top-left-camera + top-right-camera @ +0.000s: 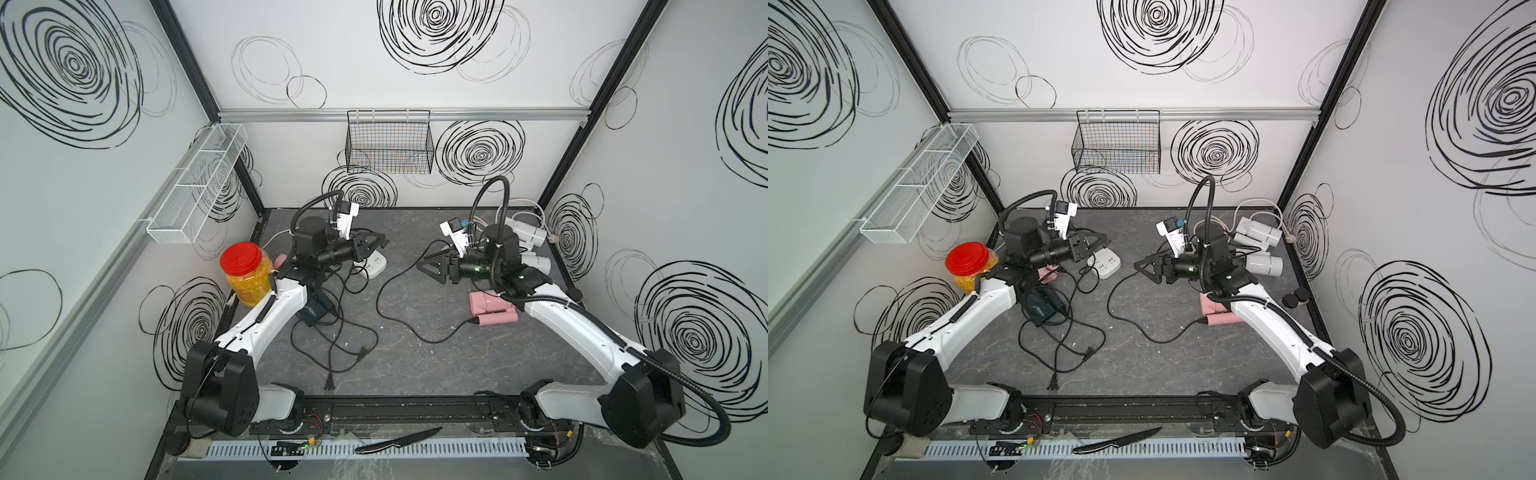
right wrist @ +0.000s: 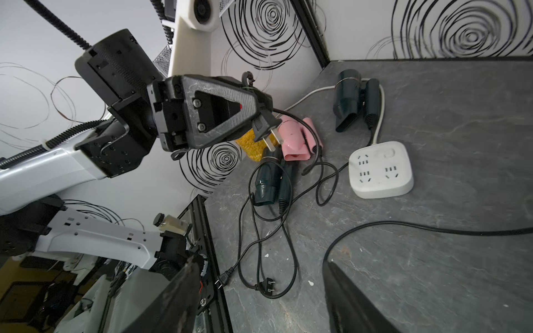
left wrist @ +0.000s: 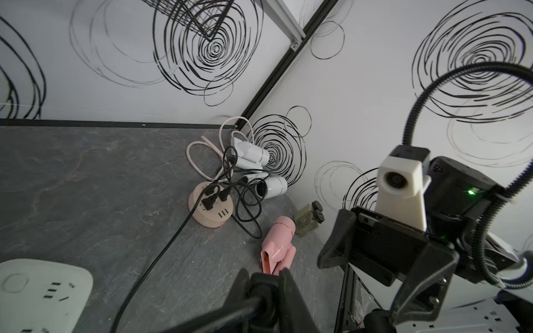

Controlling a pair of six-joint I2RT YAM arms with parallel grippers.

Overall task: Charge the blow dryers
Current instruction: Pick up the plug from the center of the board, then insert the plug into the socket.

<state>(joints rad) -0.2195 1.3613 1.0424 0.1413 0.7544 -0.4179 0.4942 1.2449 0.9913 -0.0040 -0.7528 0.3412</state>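
Note:
My left gripper (image 1: 376, 243) is shut on a black two-prong plug (image 2: 266, 127), held above the white square power strip (image 1: 374, 264). My right gripper (image 1: 422, 266) stands open and holds nothing. At the left lie two dark teal blow dryers (image 2: 350, 101) (image 2: 268, 178) and a pink one (image 2: 294, 138). At the right lie a pink dryer (image 1: 490, 305) and two white ones (image 3: 251, 152) (image 3: 274, 186). Three black plugs sit in the round beige hub (image 3: 212, 207).
A red-lidded jar (image 1: 245, 272) stands beside my left arm. Tangled black cords with two loose plugs (image 2: 268, 285) cover the floor at front left. Spice jars (image 3: 310, 219) stand by the right wall. A black knife (image 1: 399, 441) lies on the front rail.

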